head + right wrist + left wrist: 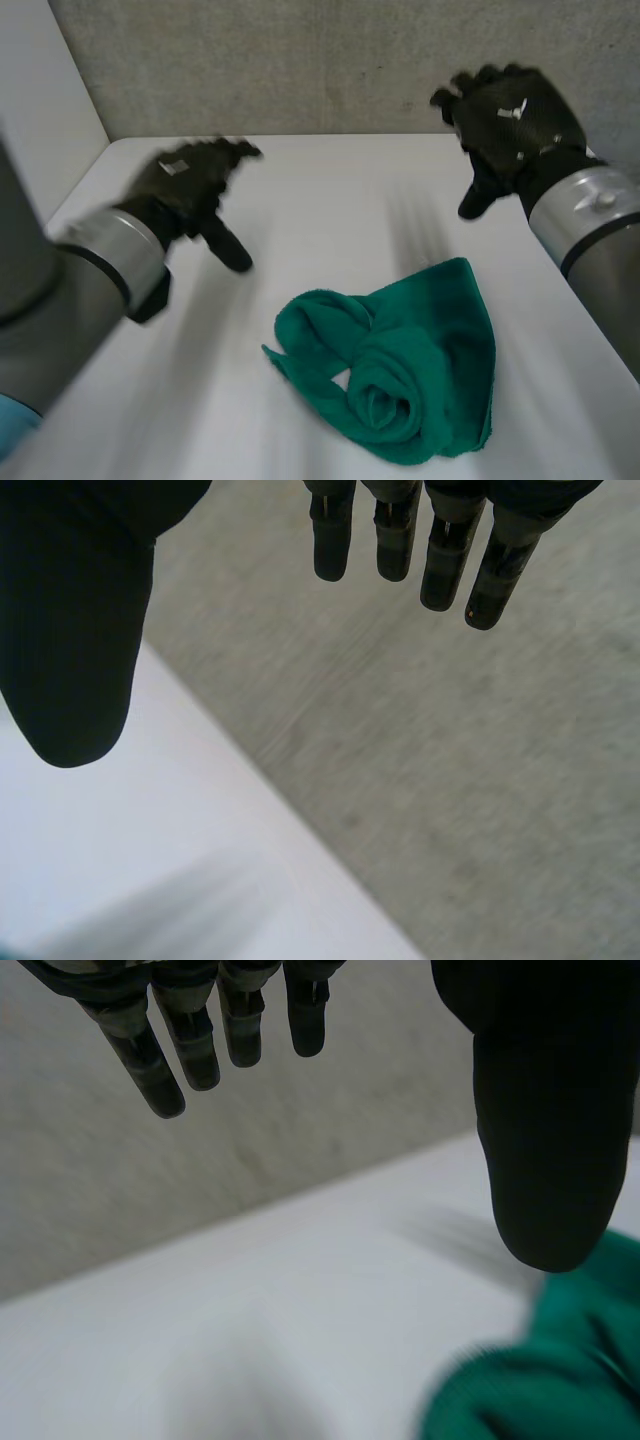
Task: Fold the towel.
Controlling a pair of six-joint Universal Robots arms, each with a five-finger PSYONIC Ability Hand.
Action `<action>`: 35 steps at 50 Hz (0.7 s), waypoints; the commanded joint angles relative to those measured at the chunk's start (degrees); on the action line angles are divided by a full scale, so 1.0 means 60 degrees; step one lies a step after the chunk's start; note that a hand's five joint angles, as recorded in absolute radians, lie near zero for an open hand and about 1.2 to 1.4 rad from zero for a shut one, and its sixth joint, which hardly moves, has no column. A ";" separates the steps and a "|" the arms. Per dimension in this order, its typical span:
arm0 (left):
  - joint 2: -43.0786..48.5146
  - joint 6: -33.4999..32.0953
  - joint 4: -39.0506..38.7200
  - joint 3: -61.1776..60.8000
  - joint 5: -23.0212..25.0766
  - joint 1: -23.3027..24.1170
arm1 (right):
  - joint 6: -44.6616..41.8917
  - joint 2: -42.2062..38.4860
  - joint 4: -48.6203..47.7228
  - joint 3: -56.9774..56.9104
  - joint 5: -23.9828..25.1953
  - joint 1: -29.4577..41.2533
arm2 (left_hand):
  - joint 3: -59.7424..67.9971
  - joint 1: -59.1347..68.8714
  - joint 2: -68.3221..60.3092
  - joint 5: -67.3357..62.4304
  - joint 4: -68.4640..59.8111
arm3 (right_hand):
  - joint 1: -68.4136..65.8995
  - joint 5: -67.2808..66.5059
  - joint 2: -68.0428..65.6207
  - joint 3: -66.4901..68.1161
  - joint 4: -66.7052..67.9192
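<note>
A green towel [410, 365] lies crumpled in a loose roll on the white table [330, 200], near the front and a little right of the middle. My left hand [185, 185] hovers above the table to the towel's far left, fingers straight and thumb pointing down, holding nothing. My right hand [510, 120] is raised over the table's far right, beyond the towel, also spread and empty. In the left wrist view the fingers [190, 1040] and thumb [545, 1130] stand apart, with the towel [540, 1370] below the thumb. The right wrist view shows straight fingers [450, 550] and thumb [75, 630].
A grey wall [300, 60] runs along the table's far edge, and a pale wall [40, 110] closes off the left side. Bare table surface surrounds the towel on its left and behind it.
</note>
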State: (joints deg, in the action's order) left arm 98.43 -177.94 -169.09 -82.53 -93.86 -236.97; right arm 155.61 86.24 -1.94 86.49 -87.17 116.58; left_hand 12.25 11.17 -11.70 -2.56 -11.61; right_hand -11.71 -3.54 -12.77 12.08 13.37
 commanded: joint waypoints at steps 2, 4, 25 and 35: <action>0.1231 -0.0577 0.0174 -0.0805 -0.0074 0.1159 | -0.0432 -0.0179 0.1377 0.1226 0.0683 -0.0283 | -0.0115 0.0065 0.0023 0.0167 0.0008 | 0.0286 0.0591 0.0462 -0.0347 -0.0562; 0.1466 -0.0606 0.0116 -0.1185 -0.0074 0.1291 | -0.0534 -0.0179 0.1363 0.1594 0.0977 -0.0562 | -0.0059 0.0121 -0.0033 0.0111 -0.0048 | 0.0286 0.0591 0.0462 -0.0347 -0.0562; 0.2771 -0.0606 -0.2578 -0.1553 -0.1259 0.1921 | -0.0638 -0.0165 -0.0454 0.5023 0.3088 -0.3024 | 1.1292 1.1472 -1.1384 -1.1239 -1.1398 | 0.0286 0.0591 0.0462 -0.0347 -0.0562; 0.1028 -0.0636 -0.3254 -0.0865 -0.1539 0.1454 | 0.0562 -0.0033 -0.0103 0.4746 0.3073 -0.3009 | 1.1292 1.1472 -1.1384 -1.1239 -1.1398 | 0.0286 0.0591 0.0462 -0.0347 -0.0562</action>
State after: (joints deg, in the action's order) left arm 109.36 -181.67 -187.95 -90.52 -102.93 -225.81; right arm 153.43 85.51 -4.57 116.55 -68.75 98.37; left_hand 67.80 64.15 -68.31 -55.40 -68.13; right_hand -11.71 -3.54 -12.77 12.08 13.37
